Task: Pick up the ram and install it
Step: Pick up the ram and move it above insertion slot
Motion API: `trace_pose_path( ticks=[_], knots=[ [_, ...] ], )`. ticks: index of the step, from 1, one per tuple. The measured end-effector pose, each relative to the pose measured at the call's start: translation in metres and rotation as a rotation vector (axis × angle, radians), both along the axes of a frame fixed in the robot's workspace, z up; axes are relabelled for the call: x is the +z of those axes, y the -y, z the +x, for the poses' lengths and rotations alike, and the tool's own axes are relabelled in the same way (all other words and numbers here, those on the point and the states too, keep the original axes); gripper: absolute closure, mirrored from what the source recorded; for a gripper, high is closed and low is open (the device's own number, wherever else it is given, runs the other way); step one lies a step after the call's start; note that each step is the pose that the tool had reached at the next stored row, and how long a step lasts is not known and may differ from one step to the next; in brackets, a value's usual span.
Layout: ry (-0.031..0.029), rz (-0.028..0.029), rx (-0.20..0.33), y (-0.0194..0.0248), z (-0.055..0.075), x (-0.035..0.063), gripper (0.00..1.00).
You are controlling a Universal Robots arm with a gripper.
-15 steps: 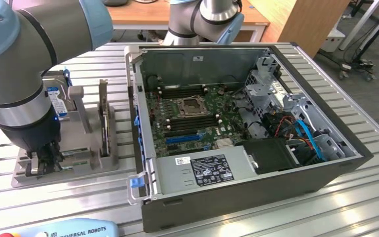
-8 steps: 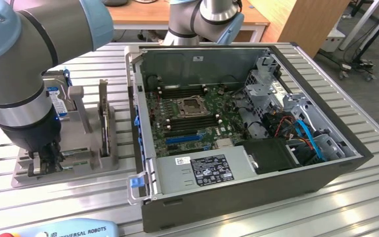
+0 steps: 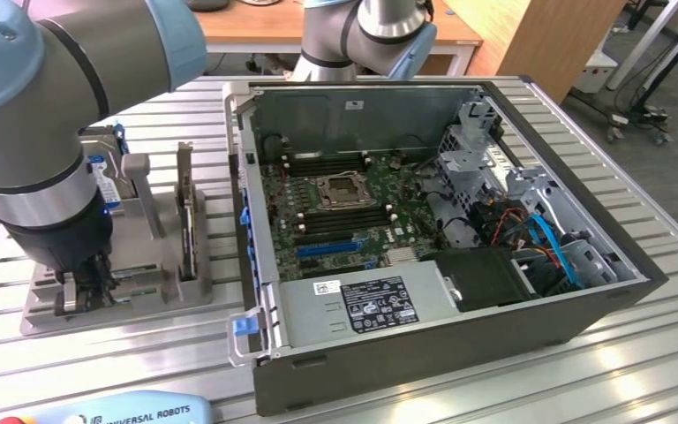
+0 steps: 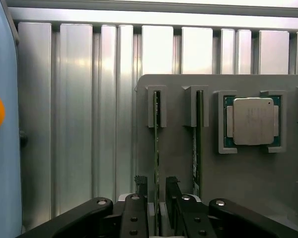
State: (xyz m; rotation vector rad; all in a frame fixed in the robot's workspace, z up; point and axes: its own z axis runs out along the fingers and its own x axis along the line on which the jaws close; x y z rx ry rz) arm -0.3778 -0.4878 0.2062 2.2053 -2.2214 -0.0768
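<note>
The ram point(image 4: 156, 148) is a thin green stick standing on edge in a slot of the grey holder plate point(image 4: 179, 163). A second ram stick point(image 4: 197, 144) stands in the neighbouring slot. My gripper point(image 4: 157, 192) is low over the first stick, with one black finger point(image 4: 141, 187) on each side of it and a small gap on both sides, so it is only partly open. In the exterior view my gripper point(image 3: 84, 287) reaches down into the grey fixture point(image 3: 162, 296) at the exterior view's left, beside the open computer case point(image 3: 433, 221).
A square silver processor chip point(image 4: 252, 120) lies in a pocket of the holder plate. The case holds the motherboard point(image 3: 339, 208) with its long slots, a power supply point(image 3: 363, 305) and cables point(image 3: 546, 243). A blue teach pendant point(image 3: 127, 411) lies at the table's front edge.
</note>
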Motion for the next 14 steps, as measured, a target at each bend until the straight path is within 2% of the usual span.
trace_pose_path(
  ticks=[14],
  knots=[
    [-0.0001,0.0029,0.0,0.0,0.003,-0.0058,0.71]
  ],
)
